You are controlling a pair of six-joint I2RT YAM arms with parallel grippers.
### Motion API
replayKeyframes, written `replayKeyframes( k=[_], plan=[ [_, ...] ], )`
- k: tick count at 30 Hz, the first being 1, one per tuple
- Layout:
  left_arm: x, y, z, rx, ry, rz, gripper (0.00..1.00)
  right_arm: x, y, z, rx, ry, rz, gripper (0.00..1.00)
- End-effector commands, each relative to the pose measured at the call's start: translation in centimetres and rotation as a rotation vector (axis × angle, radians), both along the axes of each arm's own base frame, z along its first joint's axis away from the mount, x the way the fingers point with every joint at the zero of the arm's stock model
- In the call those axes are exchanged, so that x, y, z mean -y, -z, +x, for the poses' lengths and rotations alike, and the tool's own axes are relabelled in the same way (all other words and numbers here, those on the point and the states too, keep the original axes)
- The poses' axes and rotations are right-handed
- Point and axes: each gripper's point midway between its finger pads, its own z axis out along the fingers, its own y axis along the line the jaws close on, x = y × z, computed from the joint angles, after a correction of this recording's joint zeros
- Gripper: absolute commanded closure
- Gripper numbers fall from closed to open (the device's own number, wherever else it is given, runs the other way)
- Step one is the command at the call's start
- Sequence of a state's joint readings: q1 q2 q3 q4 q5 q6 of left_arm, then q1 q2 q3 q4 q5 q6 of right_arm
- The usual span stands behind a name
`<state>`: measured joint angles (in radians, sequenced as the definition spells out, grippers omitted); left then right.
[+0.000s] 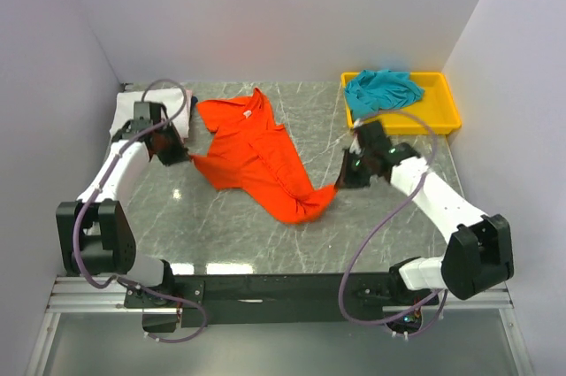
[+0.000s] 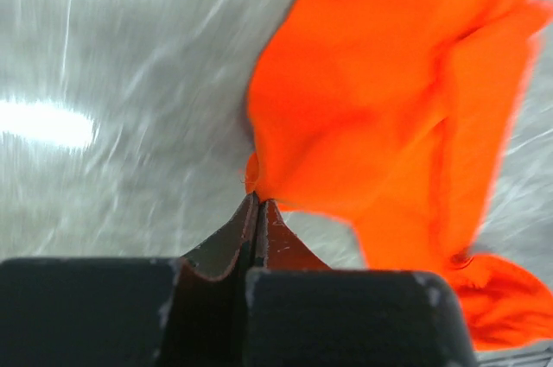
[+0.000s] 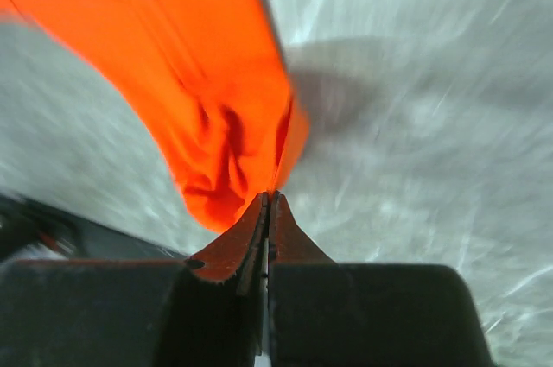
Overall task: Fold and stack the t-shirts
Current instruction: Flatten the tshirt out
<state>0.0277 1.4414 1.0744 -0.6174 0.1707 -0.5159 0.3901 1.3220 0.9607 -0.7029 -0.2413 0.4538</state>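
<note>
The orange-red t-shirt (image 1: 256, 159) lies crumpled across the middle of the grey table, stretched between both arms. My left gripper (image 1: 184, 158) is shut on its left edge; the left wrist view shows the cloth (image 2: 380, 108) pinched at the fingertips (image 2: 257, 203). My right gripper (image 1: 340, 183) is shut on its lower right corner; the right wrist view shows the cloth (image 3: 225, 117) held at the fingertips (image 3: 270, 199). The teal t-shirt (image 1: 382, 90) lies bunched in the yellow tray (image 1: 442, 115). A white t-shirt (image 1: 124, 115) lies at the far left, partly hidden by my left arm.
The yellow tray stands at the back right corner against the right wall. White walls close in the table on the left, back and right. The arm bases and black rail run along the near edge (image 1: 265, 287).
</note>
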Motion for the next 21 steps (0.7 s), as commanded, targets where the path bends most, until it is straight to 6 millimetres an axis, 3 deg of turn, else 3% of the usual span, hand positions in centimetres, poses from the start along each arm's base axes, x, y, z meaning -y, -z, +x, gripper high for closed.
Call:
replayKeyframes(
  k=[1, 2, 4, 5, 7, 8, 10, 11, 13, 14, 15, 16, 17, 21],
  plan=[
    [0.0, -5.3, 4.3, 0.151, -0.022, -0.032, 1.0, 1.1, -7.6, 4.0, 0.187, 0.026, 0.065, 1.0],
    [0.1, -7.9, 5.9, 0.21, -0.032, -0.043, 1.0, 2.0, -10.1, 5.4, 0.235, 0.057, 0.074, 1.0],
    [0.1, -11.1, 7.3, 0.28, -0.047, -0.053, 1.0, 2.8, -12.4, 6.6, 0.28, 0.08, 0.081, 1.0],
    [0.0, -14.5, 8.3, 0.349, -0.065, -0.063, 1.0, 3.7, -15.1, 7.6, 0.338, 0.112, 0.088, 1.0],
    [-0.1, -18.5, 9.0, 0.43, -0.085, -0.075, 0.99, 4.5, -18.7, 8.3, 0.427, 0.151, 0.11, 1.0],
    [-0.2, -22.8, 9.2, 0.526, -0.102, -0.091, 1.0, 5.2, -22.3, 8.9, 0.523, 0.184, 0.108, 1.0],
    [-0.5, -27.3, 8.9, 0.642, -0.135, -0.103, 1.0, 6.7, -26.7, 8.7, 0.648, 0.239, 0.1, 1.0],
    [-0.5, -31.3, 7.6, 0.738, -0.157, -0.126, 1.0, 7.2, -30.2, 8.6, 0.752, 0.262, 0.107, 1.0],
    [-0.8, -35.6, 6.1, 0.859, -0.187, -0.144, 1.0, 8.6, -34.3, 7.5, 0.884, 0.326, 0.107, 1.0],
    [-1.2, -38.7, 4.1, 0.942, -0.219, -0.155, 1.0, 8.9, -36.9, 7.1, 0.97, 0.345, 0.129, 1.0],
    [-1.4, -40.3, 3.1, 0.99, -0.233, -0.161, 1.0, 9.5, -38.9, 5.8, 1.039, 0.373, 0.146, 1.0],
    [-1.6, -42.4, 1.9, 1.063, -0.248, -0.164, 1.0, 9.7, -40.4, 5.1, 1.091, 0.383, 0.162, 1.0],
    [-2.1, -44.5, -0.4, 1.137, -0.274, -0.164, 1.0, 9.9, -41.9, 4.6, 1.154, 0.395, 0.185, 1.0],
    [-3.0, -49.4, -6.1, 1.341, -0.318, -0.154, 1.0, 11.1, -46.2, 0.9, 1.33, 0.424, 0.212, 1.0]
  ],
)
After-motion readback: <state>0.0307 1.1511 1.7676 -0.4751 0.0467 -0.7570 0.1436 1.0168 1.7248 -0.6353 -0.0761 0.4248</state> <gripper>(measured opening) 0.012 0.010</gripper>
